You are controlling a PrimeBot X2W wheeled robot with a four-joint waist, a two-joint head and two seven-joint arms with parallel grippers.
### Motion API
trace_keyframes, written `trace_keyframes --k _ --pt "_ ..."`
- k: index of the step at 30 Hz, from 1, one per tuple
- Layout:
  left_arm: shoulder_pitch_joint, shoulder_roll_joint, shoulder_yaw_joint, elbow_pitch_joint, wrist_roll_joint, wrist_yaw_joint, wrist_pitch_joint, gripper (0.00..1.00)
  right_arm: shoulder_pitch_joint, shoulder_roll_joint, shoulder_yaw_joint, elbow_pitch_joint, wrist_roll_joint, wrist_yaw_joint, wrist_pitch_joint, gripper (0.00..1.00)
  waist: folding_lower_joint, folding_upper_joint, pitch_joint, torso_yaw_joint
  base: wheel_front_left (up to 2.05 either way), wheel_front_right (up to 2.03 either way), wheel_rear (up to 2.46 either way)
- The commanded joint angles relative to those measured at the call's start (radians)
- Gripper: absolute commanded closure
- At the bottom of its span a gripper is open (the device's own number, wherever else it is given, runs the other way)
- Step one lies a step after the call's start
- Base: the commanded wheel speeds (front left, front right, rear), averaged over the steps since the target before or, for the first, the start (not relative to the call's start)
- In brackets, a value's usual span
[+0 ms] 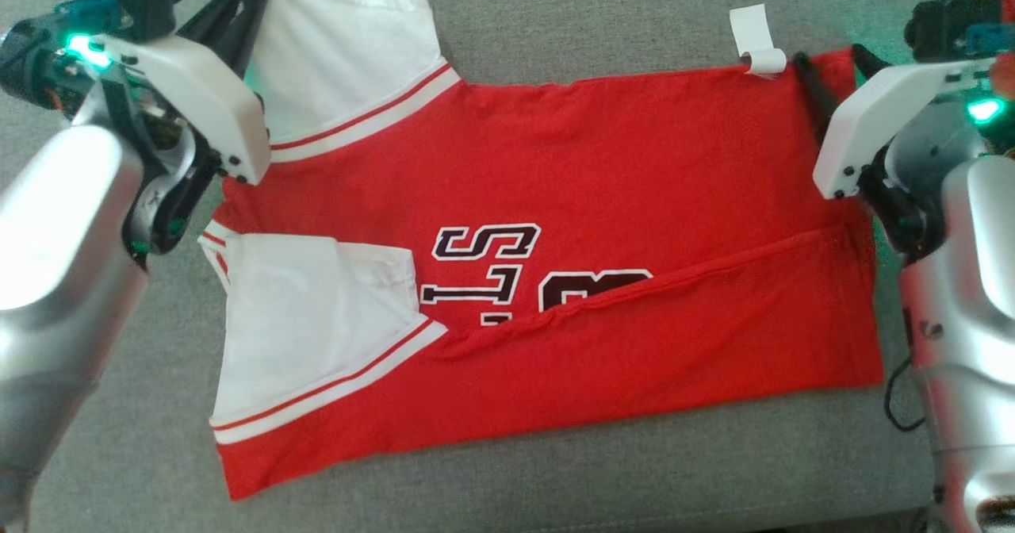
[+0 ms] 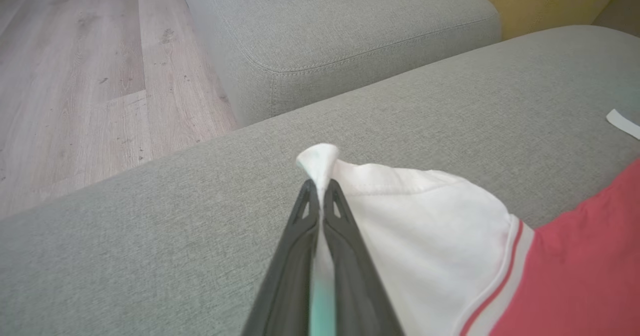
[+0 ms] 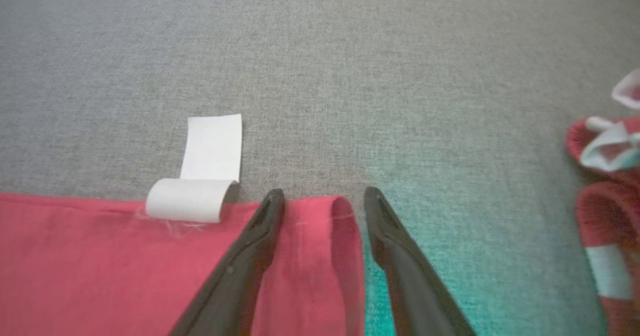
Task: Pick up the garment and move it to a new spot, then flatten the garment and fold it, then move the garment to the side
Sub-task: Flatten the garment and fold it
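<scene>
- Jersey (image 1: 555, 160) lies half-folded on the grey cushion (image 1: 555, 25); soft and limp, we judge, best held at corners.
- Our left gripper (image 2: 320, 191) pinches its white sleeve tip (image 2: 320, 158).
- Our right gripper (image 3: 324, 201) straddles its hem corner (image 3: 342, 216), jaws apart.

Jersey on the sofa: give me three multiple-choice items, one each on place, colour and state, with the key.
1. Where does the white tag lie?
A. at the far edge of the jersey, near the right pincer
B. on the near sleeve
C. on the floor

2. What colour are the sleeves?
A. black
B. grey
C. white

3. How is the left pincer?
A. open above the cushion
B. shut on a sleeve tip
C. shut on the tag

Key:
1 A, the tag curls over the red hem beside the right pincer.
2 C, both sleeves are white with red stripes.
3 B, it pinches white cloth.
</scene>
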Motion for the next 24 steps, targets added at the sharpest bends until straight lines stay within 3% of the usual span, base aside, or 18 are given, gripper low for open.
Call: trace_keyframes --k 1,2,15,24 --pt "-0.047 0.034 0.037 -0.021 0.01 -0.002 -0.007 1.0 -0.024 -0.006 0.017 -0.016 0.01 0.007 0.007 0.71 0.0 0.0 0.0 0.0 0.0 0.0 0.0" --pt "-0.048 0.033 0.036 -0.019 0.009 -0.002 -0.008 1.0 -0.028 -0.006 0.02 -0.009 0.012 0.007 0.005 1.0 0.0 0.0 -0.001 0.0 0.0 0.0 0.0" --pt "0.056 0.036 0.046 -0.052 -0.03 -0.008 -0.094 1.0 0.033 -0.013 0.072 -0.001 0.035 0.007 -0.137 1.0 0.0 0.0 -0.121 0.013 0.0 0.0 0.0" --pt "0.339 0.073 0.049 -0.206 -0.068 0.056 -0.22 1.0 0.243 -0.029 0.041 -0.072 0.06 0.007 -0.198 1.0 0.0 0.0 -0.264 0.053 0.0 0.0 0.0"
